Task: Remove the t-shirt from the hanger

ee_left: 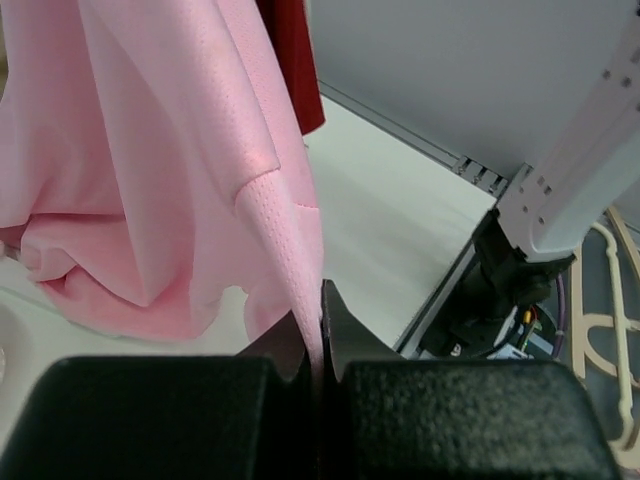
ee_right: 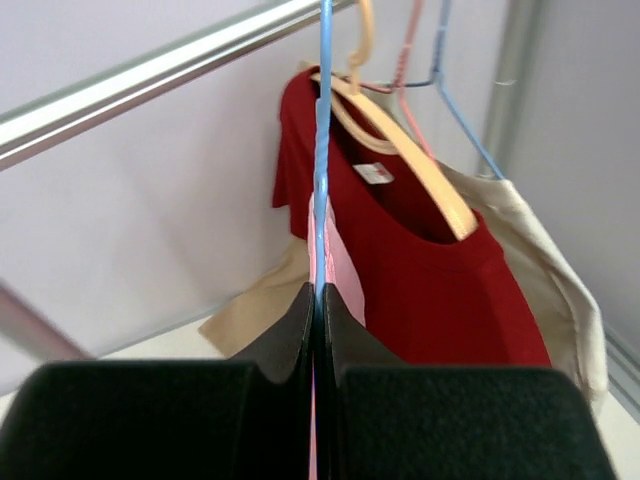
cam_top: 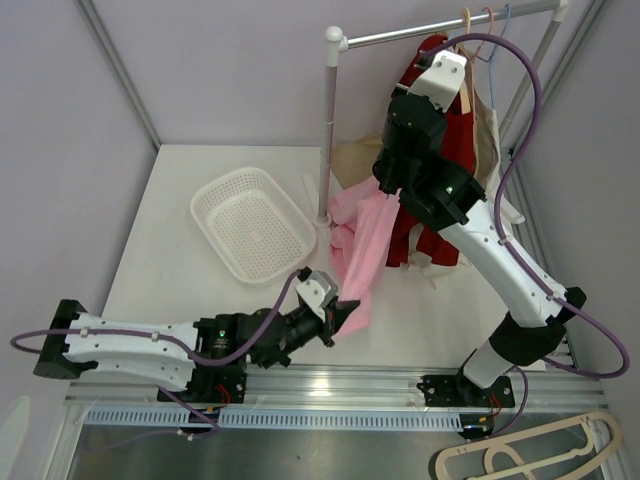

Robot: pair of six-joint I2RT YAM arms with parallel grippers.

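White plastic made up the basket [cam_top: 252,225], which lay open side up on the left part of the table [cam_top: 180,200]. To its right, near the front edge, the left hand [cam_top: 347,308] was pressed together on the low edge of the pink t-shirt [cam_top: 365,245]. In the left wrist view the cloth ran straight down between the two fingers [ee_left: 450,420] and vanished there.

From this hand the t-shirt rose in a stretched band toward the right arm [cam_top: 500,260]. Some loose folds were gathered low beside the foot of the pole [cam_top: 329,130]. The pole stood upright and carried the rail [cam_top: 440,30] at its top.

Further right, the right hand [ee_right: 318,305] pinched the thin blue hanger [ee_right: 322,150] below its hook, with both fingers tight on the wire. A narrow strip of pink cloth showed just beside the wire, right above the fingers. Whether the t-shirt sat on the hanger at that place could not be told.

Behind the blue wire a red shirt [ee_right: 430,270] hung on a wooden hanger [ee_right: 400,140] from the same rail. A beige shirt [ee_right: 560,290] hung just to the right of it, partly covered by the red one. At the far right, below the table edge, a spare hanger [cam_top: 530,455] lay flat.
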